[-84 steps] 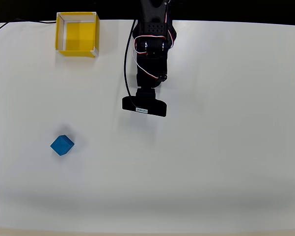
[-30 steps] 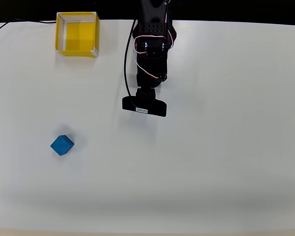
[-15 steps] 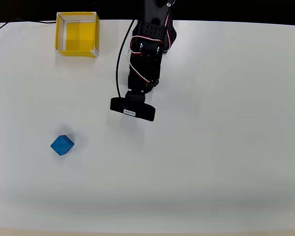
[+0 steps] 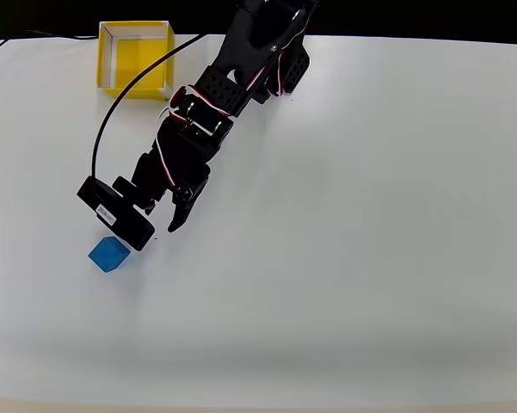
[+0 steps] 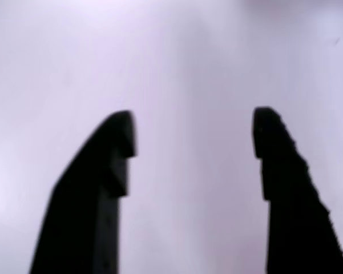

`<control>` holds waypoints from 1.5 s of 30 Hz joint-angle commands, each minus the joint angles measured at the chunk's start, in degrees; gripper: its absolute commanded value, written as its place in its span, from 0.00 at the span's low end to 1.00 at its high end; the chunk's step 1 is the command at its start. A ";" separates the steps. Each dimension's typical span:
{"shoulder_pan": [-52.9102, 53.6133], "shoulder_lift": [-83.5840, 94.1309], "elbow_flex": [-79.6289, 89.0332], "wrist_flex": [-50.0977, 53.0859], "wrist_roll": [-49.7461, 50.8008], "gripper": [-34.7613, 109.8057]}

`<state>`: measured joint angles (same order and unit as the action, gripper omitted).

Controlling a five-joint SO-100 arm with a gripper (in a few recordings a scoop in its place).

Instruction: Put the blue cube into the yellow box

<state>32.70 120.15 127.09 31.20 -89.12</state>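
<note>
In the wrist view, the gripper point(image 5: 191, 134) shows two blunt, matte black fingers point(image 5: 111, 171) partly open, with only blurred pale table point(image 5: 188, 57) between them. The overhead view shows the small matte blue cube point(image 4: 109, 254) on the white table just below the arm's camera block, untouched. Farther back, near the top edge, sits the square, white-rimmed yellow box point(image 4: 136, 58), open-topped.
</note>
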 commanded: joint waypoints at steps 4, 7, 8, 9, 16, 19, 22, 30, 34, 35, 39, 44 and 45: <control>7.65 -12.48 -13.97 -13.62 0.09 0.53; 9.14 -19.60 -17.23 -19.25 -0.53 0.56; 9.40 -21.88 -18.11 -21.45 -0.44 0.56; 9.67 -23.82 -18.81 -23.12 -0.35 0.56; 9.84 -35.60 -23.03 -33.40 1.67 0.58; 9.49 -39.55 -24.79 -36.47 1.85 0.58; 8.88 -42.54 -26.54 -37.09 2.55 0.58; 7.73 -50.62 -31.29 -41.66 2.72 0.58; 7.12 -54.32 -33.40 -43.15 2.81 0.57; 7.03 -55.02 -33.66 -43.51 2.55 0.57; 6.24 -56.95 -33.93 -45.35 2.72 0.57; 5.19 -58.36 -33.93 -46.05 2.90 0.56; 5.10 -58.45 -33.84 -45.88 2.99 0.56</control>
<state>38.23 57.83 99.49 -11.69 -86.31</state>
